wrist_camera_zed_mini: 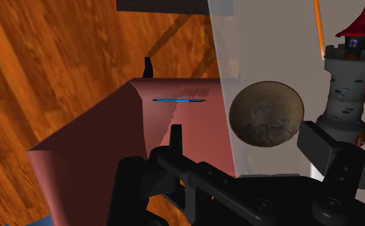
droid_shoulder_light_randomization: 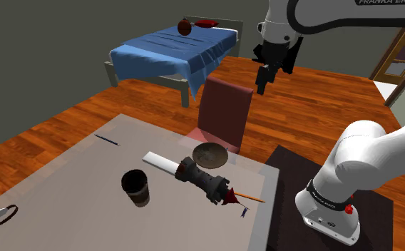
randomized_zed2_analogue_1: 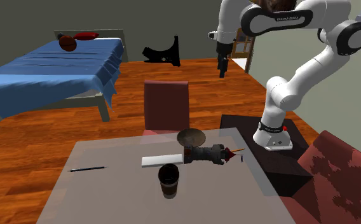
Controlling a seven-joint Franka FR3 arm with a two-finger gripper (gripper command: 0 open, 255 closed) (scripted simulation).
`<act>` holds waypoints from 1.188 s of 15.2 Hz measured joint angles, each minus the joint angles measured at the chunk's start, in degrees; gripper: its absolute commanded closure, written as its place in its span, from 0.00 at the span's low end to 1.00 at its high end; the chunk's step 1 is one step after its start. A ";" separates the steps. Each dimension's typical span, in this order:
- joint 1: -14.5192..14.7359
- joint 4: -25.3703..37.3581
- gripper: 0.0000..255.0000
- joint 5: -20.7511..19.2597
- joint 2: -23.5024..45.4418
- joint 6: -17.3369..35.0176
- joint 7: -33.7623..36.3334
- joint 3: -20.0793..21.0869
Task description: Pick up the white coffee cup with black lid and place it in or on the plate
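The coffee cup looks dark brown with a black lid and stands upright near the middle of the glass-topped table; it appears again in the second exterior view. The plate, a round brownish dish, lies at the table's far edge by the chair, and I see it too as plate and plate. My gripper hangs high above the chair, well away from the cup, also seen at gripper. In the wrist view the gripper is open and holds nothing.
A toy castle tower lies on its side between cup and plate, with a white slab and an orange pencil beside it. A pen and a ring lie farther off. A red chair adjoins the table; a blue bed stands behind.
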 measured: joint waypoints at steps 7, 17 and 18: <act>1.35 -2.35 0.00 4.29 1.68 3.77 9.26 5.97; 3.49 -1.55 0.00 11.35 11.05 12.88 28.78 18.97; 3.51 -0.86 0.00 11.68 12.44 13.66 30.74 20.23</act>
